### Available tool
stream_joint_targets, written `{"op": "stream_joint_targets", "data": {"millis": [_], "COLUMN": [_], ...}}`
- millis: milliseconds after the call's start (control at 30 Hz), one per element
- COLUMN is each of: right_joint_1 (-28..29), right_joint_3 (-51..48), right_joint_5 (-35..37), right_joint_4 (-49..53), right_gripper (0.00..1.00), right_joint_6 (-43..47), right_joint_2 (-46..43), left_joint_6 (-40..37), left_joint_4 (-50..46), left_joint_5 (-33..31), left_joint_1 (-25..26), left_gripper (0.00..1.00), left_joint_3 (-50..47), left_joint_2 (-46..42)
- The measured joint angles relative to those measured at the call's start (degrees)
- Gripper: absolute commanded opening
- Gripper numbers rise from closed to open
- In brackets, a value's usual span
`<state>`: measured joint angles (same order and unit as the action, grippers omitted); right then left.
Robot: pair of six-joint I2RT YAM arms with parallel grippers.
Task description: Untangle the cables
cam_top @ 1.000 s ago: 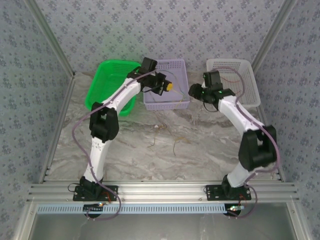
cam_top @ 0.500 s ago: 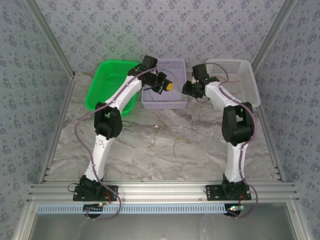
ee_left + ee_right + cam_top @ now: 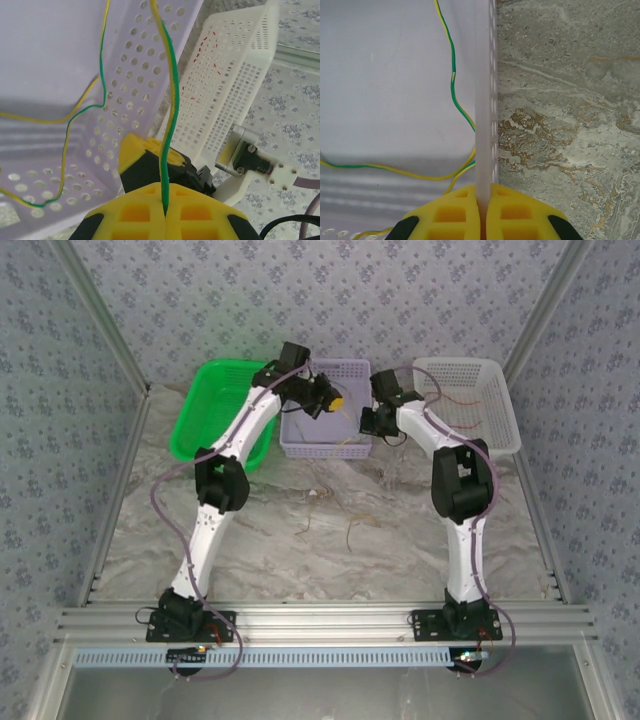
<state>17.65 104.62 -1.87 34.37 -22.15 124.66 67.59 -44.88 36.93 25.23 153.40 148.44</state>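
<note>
While the left gripper [image 3: 165,202] clamps the yellow-green cable [image 3: 175,90] running straight ahead from it, the right gripper [image 3: 482,195] pinches the lilac basket [image 3: 485,75] wall, cable just left.

White arms [image 3: 200,540], black joints [image 3: 222,483] (yellow claws [image 3: 165,215])

No legible txt, labels, nos. or signs anywhere

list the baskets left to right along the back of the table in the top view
green basket → purple basket → white basket
</note>
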Motion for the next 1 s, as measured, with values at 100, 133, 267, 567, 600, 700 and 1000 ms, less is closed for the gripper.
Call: {"op": "stream_joint_targets", "data": {"millis": [100,133,267,567,600,700,1000], "right_joint_1": [0.1,0.1,0.1,0.1,0.1,0.1,0.2], "right_joint_3": [-0.5,-0.9,-3.1,-6.1,-6.1,-6.2,-6.3], "right_joint_5": [0.2,0.2,0.1,-0.5,-0.6,-0.7,-0.9], "right_joint_4": [-0.1,-0.5,-1.4,-2.3,-2.3,-2.3,-2.5], "right_gripper": [0.00,0.00,0.00,0.00,0.00,0.00,0.00], "right_joint_6": [0.6,0.8,1.3,2.4,2.5,2.6,2.6], "right_joint_2": [-0.1,-0.4,-1.7,-3.6,-3.7,-3.7,-3.8], "left_joint_6": [-4.2,-5.4,-9.1,-10.8,-10.9,-11.5,-12.7], "left_joint_4": [0.0,0.1,2.5,14.1,14.7,15.7,17.8], "left_joint_5": [0.3,0.3,-0.4,-5.1,-5.6,-7.3,-8.2], "left_joint_1": [-0.9,-1.1,-1.5,-1.1,-1.1,-1.1,-0.7], "left_gripper": [0.00,0.00,0.00,0.00,0.00,0.00,0.00], "left_joint_3": [0.7,0.7,0.7,1.5,1.9,2.6,4.0], "left_joint_2": [1.8,2.4,4.9,6.3,6.4,6.5,11.2]}}
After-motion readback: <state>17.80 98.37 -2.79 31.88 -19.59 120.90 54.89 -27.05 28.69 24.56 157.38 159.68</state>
